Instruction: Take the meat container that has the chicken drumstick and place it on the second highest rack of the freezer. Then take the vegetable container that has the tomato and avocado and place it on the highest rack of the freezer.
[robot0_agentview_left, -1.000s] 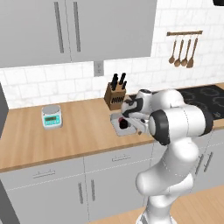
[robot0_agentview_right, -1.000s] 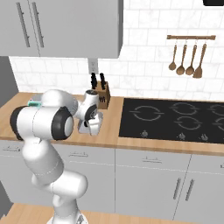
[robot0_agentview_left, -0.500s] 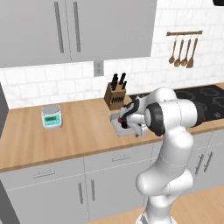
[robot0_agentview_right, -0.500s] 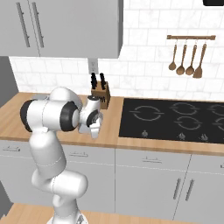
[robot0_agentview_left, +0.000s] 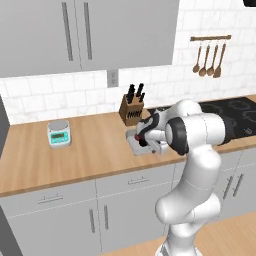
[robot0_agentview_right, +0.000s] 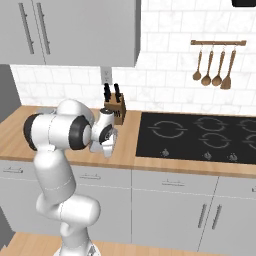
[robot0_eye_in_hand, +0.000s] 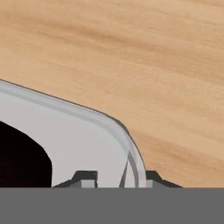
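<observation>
— Where's the tray (robot0_agentview_left: 134, 143)?

— It's sitting on the counter (robot0_agentview_left: 90, 145) beside the knife block (robot0_agentview_left: 132, 109), something dark inside. I'm seeing my gripper (robot0_eye_in_hand: 114, 178) straddling its rim, fingers (robot0_eye_in_hand: 86, 178) still open.

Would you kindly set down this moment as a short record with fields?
surface: wooden counter
container: grey tray, flat on the counter, in front of the knife block
contents: dark lump, kind unclear
jaws: astride the tray's corner rim, one tip inside, one outside; still open
elsewhere: kitchen scale, hob
</observation>
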